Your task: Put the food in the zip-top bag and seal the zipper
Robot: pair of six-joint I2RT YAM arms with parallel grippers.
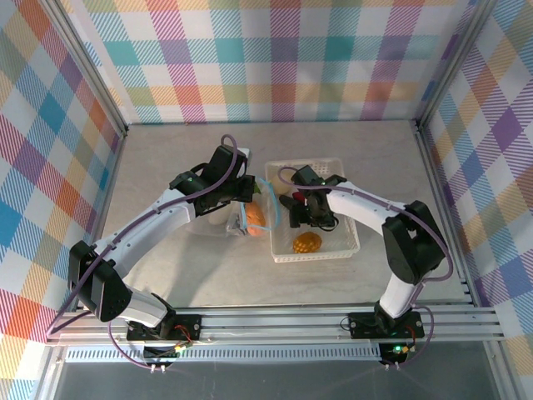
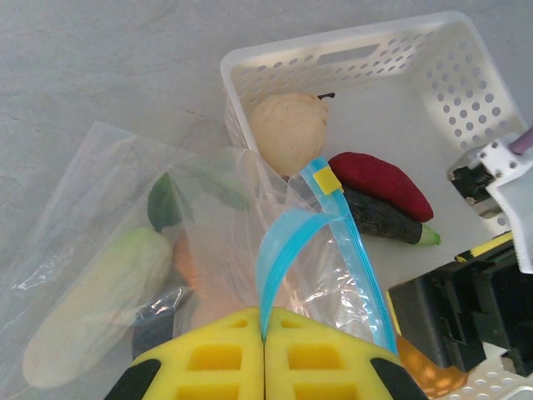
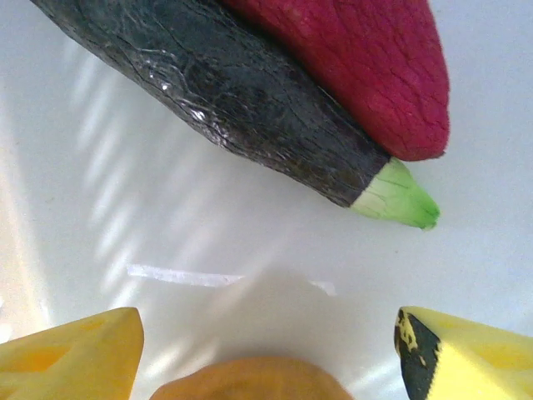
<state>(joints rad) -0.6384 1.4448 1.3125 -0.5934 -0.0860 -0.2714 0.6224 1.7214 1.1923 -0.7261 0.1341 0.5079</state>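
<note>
Zip-top bag point(image 2: 83, 192), one, clear and crinkled, lying on the grey surface point(image 2: 100, 58) just at 9 o'clock of the white basket point(image 2: 350, 58), one, in the top view. Contents seen through the plastic, left wrist view: white radish point(image 2: 92, 308), one, long axis running 7 to 1 o'clock with its green leaf end toward 1 o'clock; orange piece point(image 2: 196, 275), one, beside it; dark lump point(image 2: 154, 329), one, blurred by the film. Zipper point(image 2: 287, 242), one light-blue strip, its two halves parted so the mouth stands open: one half rises from 6 o'clock and curves toward 1 o'clock, and the other half runs down toward 5 o'clock. Left end effector point(image 2: 265, 321), one, fingers pressed together, pinching the zipper. Basket contents, four: pale shell-shaped piece point(image 2: 290, 133), one, against the 9 o'clock wall; red piece point(image 3: 358, 67), one; dark eggplant point(image 3: 250, 108), one, touching the red piece along its side, long axis 10 to 4 o'clock in the right wrist view, green tip toward 4 o'clock; orange bread-like piece point(image 1: 306, 242), one, toward the near end. Right end effector point(image 3: 266, 333), one, inside the basket, fingers spread wide, gripping nothing.
</note>
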